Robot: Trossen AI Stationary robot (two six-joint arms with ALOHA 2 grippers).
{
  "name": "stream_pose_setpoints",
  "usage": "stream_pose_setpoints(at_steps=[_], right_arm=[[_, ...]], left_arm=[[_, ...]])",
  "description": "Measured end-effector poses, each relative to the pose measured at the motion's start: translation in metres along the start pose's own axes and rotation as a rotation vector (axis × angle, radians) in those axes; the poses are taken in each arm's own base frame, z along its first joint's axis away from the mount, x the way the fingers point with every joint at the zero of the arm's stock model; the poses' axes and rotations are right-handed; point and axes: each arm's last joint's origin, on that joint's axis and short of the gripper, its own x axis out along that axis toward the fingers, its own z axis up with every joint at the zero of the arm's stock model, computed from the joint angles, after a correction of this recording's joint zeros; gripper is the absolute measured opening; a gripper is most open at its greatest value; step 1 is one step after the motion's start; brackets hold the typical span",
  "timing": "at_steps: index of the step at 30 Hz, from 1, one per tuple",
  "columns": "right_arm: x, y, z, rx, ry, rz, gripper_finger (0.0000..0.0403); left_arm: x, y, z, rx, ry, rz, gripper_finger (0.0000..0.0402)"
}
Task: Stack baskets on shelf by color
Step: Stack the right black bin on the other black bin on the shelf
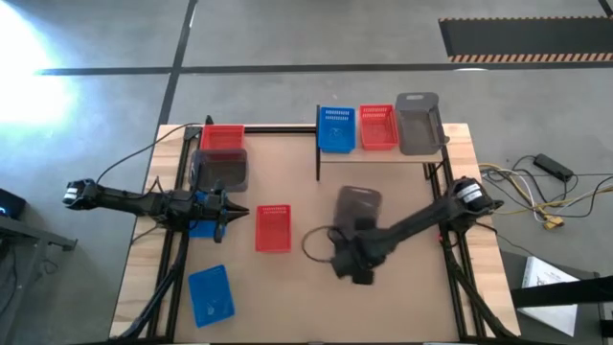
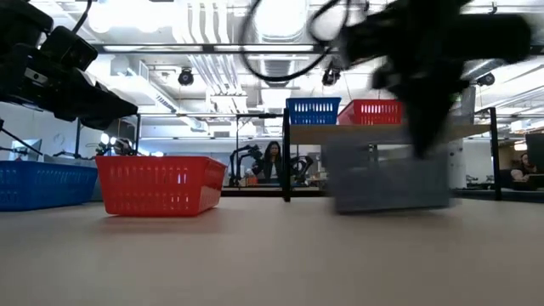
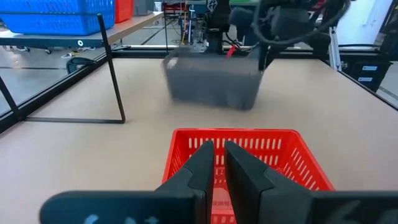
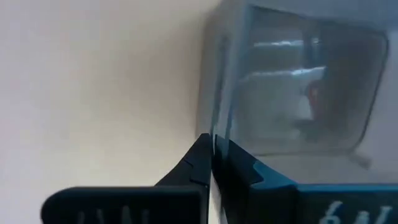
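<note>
Nine baskets show in the high view: three red, three blue and at least two grey, with a third grey one by the left edge. On the shelf [image 1: 383,156], which stands along the tabletop's far edge toward the right corner, sit a blue basket [image 1: 336,128], a red basket [image 1: 377,126] and a grey basket [image 1: 418,123] side by side. A second red basket [image 1: 222,137] lies at the far left corner, and just nearer than it a dark grey basket [image 1: 221,170]. A third red basket [image 1: 274,228] lies mid-table, left of centre. Another blue basket [image 1: 211,293] lies near the near left corner.

The right gripper [image 4: 213,158] has its fingers pinched together on the wall of the grey basket in the middle of the tabletop [image 1: 358,205]; that basket looks smeared in the low and left wrist views. The left gripper [image 3: 216,163] hangs above the left side of the table, its fingers nearly together with a thin gap and nothing between them, pointing at the mid-table red basket.

The tabletop [image 1: 287,297] is plain brown board with black rails along its sides. Beyond it lies a grey concrete floor with dark lines; cables [image 1: 536,192] trail off the right edge. In the low view a person [image 2: 274,160] sits far back in a lit workshop
</note>
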Motion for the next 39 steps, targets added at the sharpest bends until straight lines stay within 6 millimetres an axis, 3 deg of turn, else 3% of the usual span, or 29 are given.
stream_pose_setpoints(at_steps=[9,15,23,33,39], right_arm=[[-0.023,0.042,-0.058,-0.108,0.096,-0.058,0.0009],[-0.031,0.044,-0.081,-0.019,0.113,-0.043,0.0009],[-0.036,0.012,-0.122,0.056,0.052,-0.008,0.0009],[-0.004,-0.021,-0.162,0.123,-0.027,0.081,0.0011],[0.004,-0.029,-0.171,0.187,-0.003,0.066,0.0057]], left_arm=[[0.0,0.0,0.0,0.0,-0.001,0.0,0.0022],[0.0,0.0,0.0,0.0,-0.001,0.0,0.0022],[0.0,0.0,0.0,0.0,-0.001,0.0,0.0022],[0.0,0.0,0.0,0.0,-0.001,0.0,0.0022],[0.0,0.0,0.0,0.0,-0.001,0.0,0.0022]])
